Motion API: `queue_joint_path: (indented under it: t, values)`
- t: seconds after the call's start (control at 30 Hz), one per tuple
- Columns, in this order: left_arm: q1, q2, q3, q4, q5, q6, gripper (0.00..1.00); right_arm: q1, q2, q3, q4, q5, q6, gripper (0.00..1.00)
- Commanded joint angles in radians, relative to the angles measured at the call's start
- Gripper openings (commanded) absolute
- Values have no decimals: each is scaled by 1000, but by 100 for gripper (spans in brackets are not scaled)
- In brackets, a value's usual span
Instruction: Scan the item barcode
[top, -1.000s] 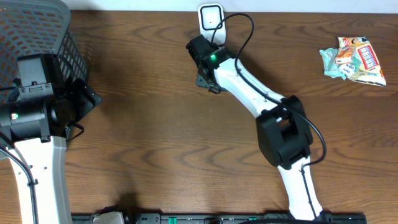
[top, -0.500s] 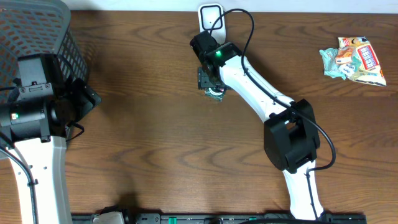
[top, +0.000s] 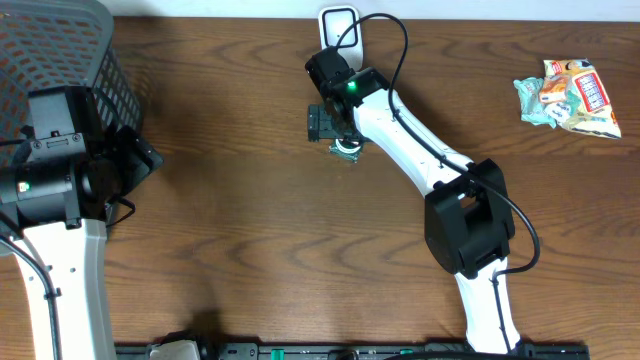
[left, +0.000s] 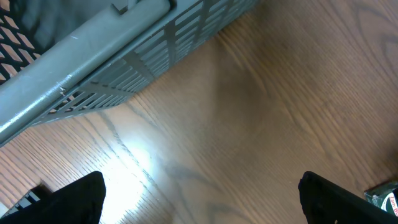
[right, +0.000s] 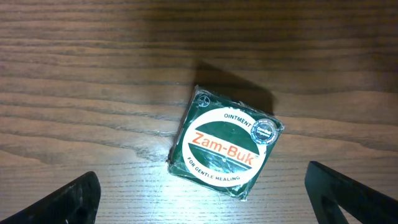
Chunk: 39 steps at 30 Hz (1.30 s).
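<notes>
The item is a small green Zam-Buk ointment box (right: 225, 150) wrapped in clear film. It lies flat on the wooden table with its label up, and no barcode shows. My right gripper (right: 205, 200) hangs open straight above it, one dark finger (right: 68, 199) well out to either side and neither touching the box. From overhead the box (top: 348, 151) peeks out beside the right gripper (top: 326, 123), just in front of the white scanner (top: 340, 25) at the table's back edge. My left gripper (left: 202, 202) is open over bare wood by the basket, holding nothing.
A grey mesh basket (top: 60, 50) fills the back left corner, and its slatted wall (left: 93, 56) runs close above the left gripper. A colourful snack packet (top: 570, 95) lies at the back right. The right arm's own black cable (top: 395, 40) loops over it.
My right gripper has opened wide and let go of the ointment box, which now rests on the table. The right arm shifted slightly forward and right. The left arm has not moved.
</notes>
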<state>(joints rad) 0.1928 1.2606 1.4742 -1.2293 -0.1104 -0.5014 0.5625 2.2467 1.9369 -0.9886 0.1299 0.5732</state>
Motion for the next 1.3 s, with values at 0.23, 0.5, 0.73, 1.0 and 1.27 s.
queue_joint_path:
  t: [0.23,0.5,0.73,1.0,1.27]
  values:
    - [3,0,2,-1,-3,-9,97,2,-19,-78,6,-22,64,70]
    - [3,0,2,-1,-3,-9,98,11,-19,-100,81,-127,69,31]
    - [3,0,2,-1,-3,-9,97,36,-19,-101,141,-119,69,1]
    - [3,0,2,-1,-3,-9,98,58,14,-101,198,-58,69,1]
    - [3,0,2,-1,-3,-9,98,54,53,-101,173,-56,70,2]
